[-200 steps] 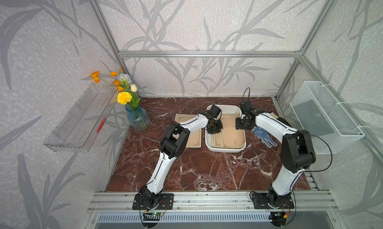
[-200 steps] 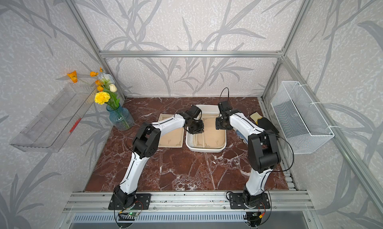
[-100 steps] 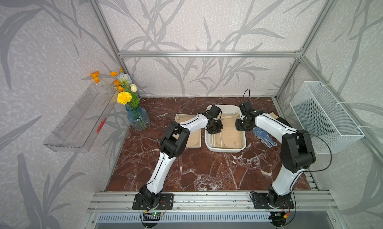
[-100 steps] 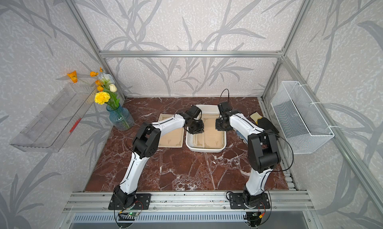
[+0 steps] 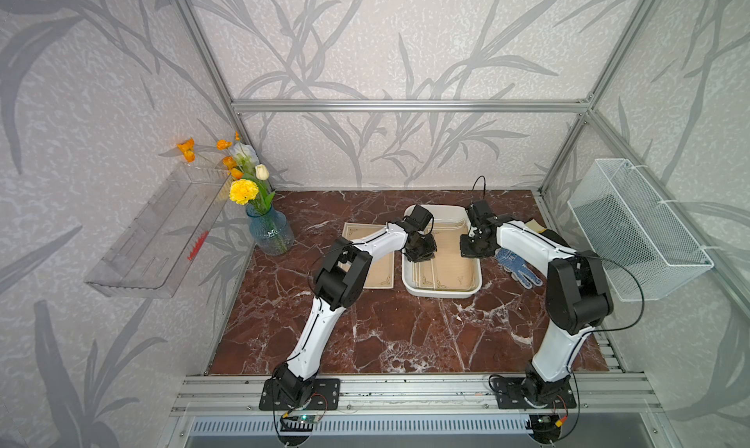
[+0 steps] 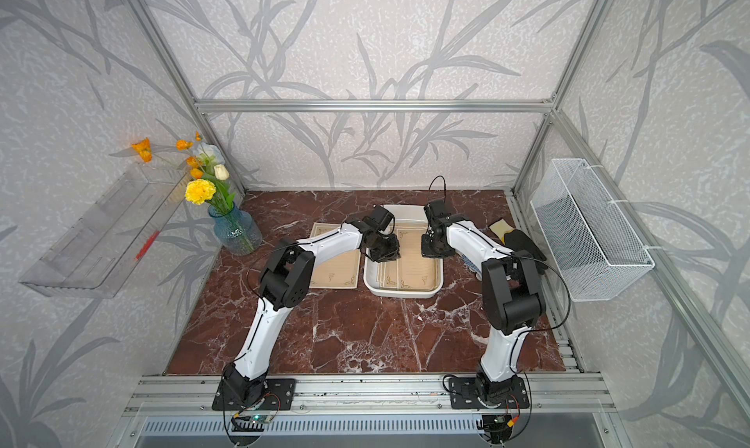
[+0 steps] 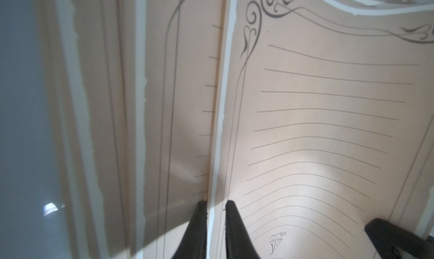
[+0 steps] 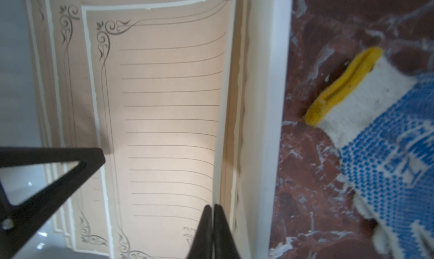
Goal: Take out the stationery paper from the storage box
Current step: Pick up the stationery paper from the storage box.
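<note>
The white storage box [image 5: 442, 293] [image 6: 399, 293] sits mid-table with several tan sheets of stationery paper [image 5: 446, 269] [image 6: 414, 268] fanned inside. The top sheet [image 7: 317, 128] [image 8: 169, 128] bows upward between my two grippers. My left gripper [image 5: 420, 255] [image 7: 216, 205] is at that sheet's left edge, jaws a little apart with the white edge running between them. My right gripper [image 5: 470, 251] [image 8: 213, 206] is shut on the sheet's right edge, just inside the box wall [image 8: 270, 128]. Another sheet [image 5: 379, 271] [image 6: 337, 269] lies flat on the marble left of the box.
A blue-dotted work glove [image 5: 517, 265] [image 8: 375, 128] lies right of the box, with a black glove [image 6: 523, 243] behind it. A blue vase of flowers [image 5: 270, 233] stands at the far left. A wire-mesh basket [image 5: 637, 227] hangs on the right wall, a clear shelf [image 5: 158, 239] on the left.
My right gripper has closed onto the top sheet's right edge. My left gripper's jaws have parted slightly. Neither arm has visibly shifted.
</note>
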